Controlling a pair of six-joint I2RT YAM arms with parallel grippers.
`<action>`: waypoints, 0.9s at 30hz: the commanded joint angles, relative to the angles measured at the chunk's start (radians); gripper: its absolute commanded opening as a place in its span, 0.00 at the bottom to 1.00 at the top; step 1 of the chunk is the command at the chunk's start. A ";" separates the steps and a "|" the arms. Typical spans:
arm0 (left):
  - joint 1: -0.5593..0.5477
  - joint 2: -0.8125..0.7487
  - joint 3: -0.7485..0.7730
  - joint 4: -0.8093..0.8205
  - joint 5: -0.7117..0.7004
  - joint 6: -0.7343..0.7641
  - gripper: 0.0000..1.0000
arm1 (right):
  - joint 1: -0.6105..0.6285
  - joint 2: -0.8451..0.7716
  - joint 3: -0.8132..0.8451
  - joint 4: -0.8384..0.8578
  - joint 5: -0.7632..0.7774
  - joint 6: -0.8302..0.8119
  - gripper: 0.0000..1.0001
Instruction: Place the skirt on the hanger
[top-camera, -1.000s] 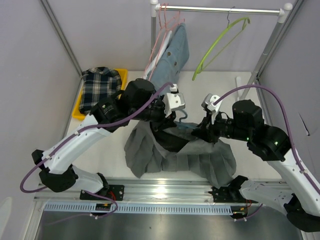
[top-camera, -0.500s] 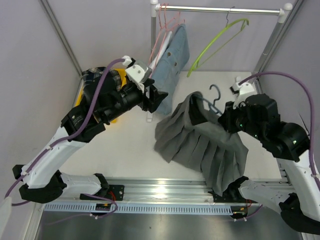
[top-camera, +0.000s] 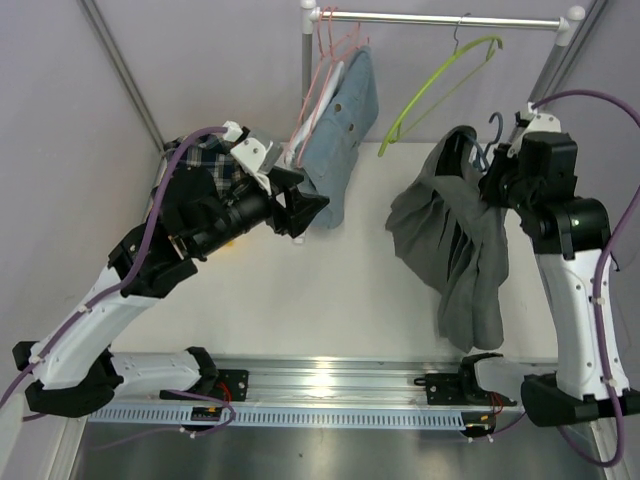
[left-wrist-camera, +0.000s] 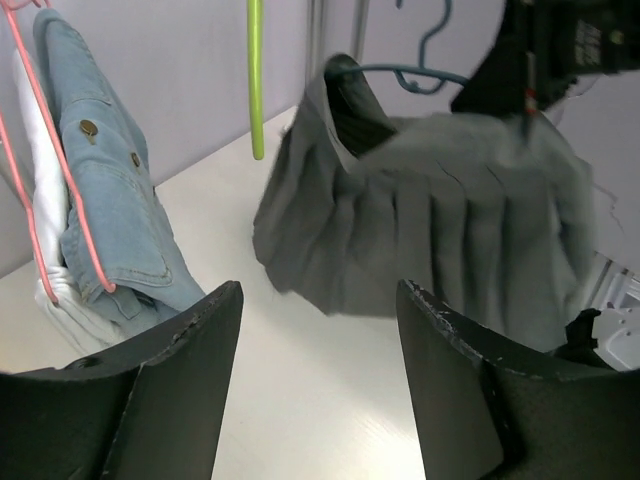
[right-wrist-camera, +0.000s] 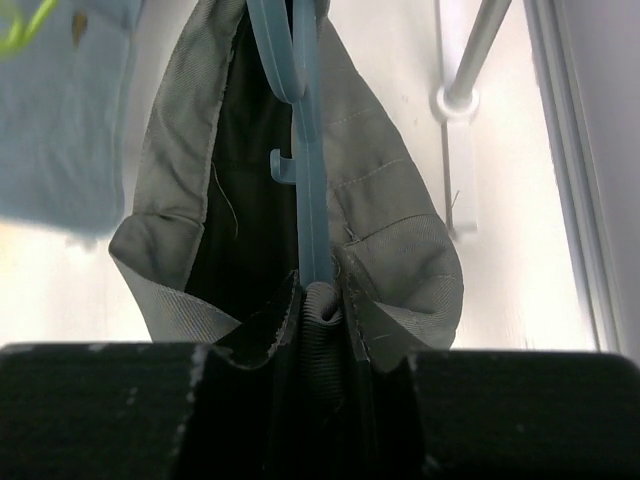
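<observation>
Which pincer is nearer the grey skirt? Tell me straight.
Right. The right pincer grips the skirt together with the blue hanger; the left pincer, open, hangs apart to its left, beside the denim garment.

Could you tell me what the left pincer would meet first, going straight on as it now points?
Probably the grey skirt on the blue hanger; the denim garment hangs off to one side of the left pincer, though depth is unclear.
</observation>
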 joint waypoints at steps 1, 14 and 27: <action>0.005 -0.046 -0.042 0.029 0.046 -0.044 0.68 | -0.098 0.042 0.094 0.271 -0.148 -0.004 0.00; 0.005 -0.111 -0.171 0.053 0.121 -0.068 0.67 | -0.278 0.318 0.462 0.464 -0.253 0.006 0.00; 0.005 -0.120 -0.205 0.052 0.129 -0.057 0.67 | -0.333 0.593 0.629 0.534 -0.327 0.054 0.00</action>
